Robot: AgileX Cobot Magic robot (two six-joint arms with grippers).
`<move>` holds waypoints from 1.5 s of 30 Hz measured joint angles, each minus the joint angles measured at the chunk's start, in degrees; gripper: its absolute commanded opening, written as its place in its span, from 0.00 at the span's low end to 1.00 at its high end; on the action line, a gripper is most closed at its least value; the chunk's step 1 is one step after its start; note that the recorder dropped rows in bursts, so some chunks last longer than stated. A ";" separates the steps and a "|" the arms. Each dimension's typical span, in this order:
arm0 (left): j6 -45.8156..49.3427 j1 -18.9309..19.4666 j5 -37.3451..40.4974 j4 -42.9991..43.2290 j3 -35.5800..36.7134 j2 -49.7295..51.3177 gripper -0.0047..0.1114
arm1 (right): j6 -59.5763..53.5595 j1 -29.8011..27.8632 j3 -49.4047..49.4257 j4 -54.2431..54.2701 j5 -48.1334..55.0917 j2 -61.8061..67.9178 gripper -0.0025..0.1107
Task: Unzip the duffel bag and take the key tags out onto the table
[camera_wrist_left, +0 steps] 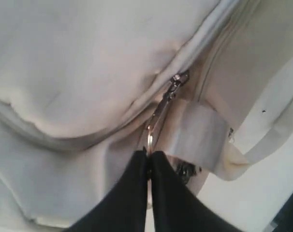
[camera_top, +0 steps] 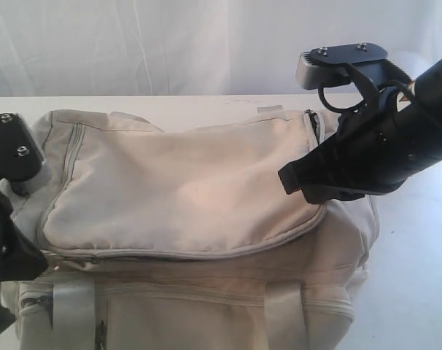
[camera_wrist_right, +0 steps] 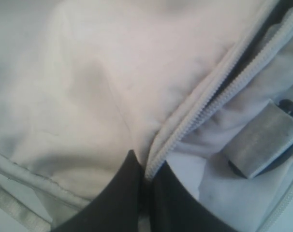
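The cream duffel bag (camera_top: pixel 184 189) lies on the white table (camera_top: pixel 418 284) with its U-shaped flap down. At the bag's left end my left gripper (camera_wrist_left: pixel 149 153) (camera_top: pixel 37 264) is shut on the metal ring of the zipper pull (camera_wrist_left: pixel 165 99), which stretches from the slider towards the fingertips. At the right end of the flap, my right gripper (camera_wrist_right: pixel 146 166) (camera_top: pixel 290 181) is shut on the flap's zip edge (camera_wrist_right: pixel 209 99). A dark gap (camera_wrist_right: pixel 274 17) shows where the zip stands parted near that corner. The key tags are hidden.
Pale webbing straps (camera_top: pixel 74 313) run down the bag's front side. A strap loop with a black D-ring (camera_wrist_right: pixel 262 142) sits at the right end. A white curtain (camera_top: pixel 170 44) hangs behind the table. Bare tabletop lies to the right of the bag.
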 measured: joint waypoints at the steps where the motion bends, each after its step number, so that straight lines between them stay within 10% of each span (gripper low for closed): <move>1: 0.00 1.49 -0.38 0.00 1.25 -1.72 0.04 | 0.00 0.00 0.00 0.00 0.00 0.00 0.02; 14: -2.64 7.27 -4.10 4.69 3.19 -6.68 0.04 | 0.00 0.00 0.00 -2.70 1.58 -0.26 0.19; 26: 0.91 7.27 -2.00 1.05 3.19 -6.68 0.04 | -2.24 0.00 -4.55 -3.18 3.81 -5.70 0.60; 45: 1.27 7.27 -2.51 0.07 3.19 -6.68 0.04 | -10.73 13.72 -18.80 -2.37 13.32 0.43 0.44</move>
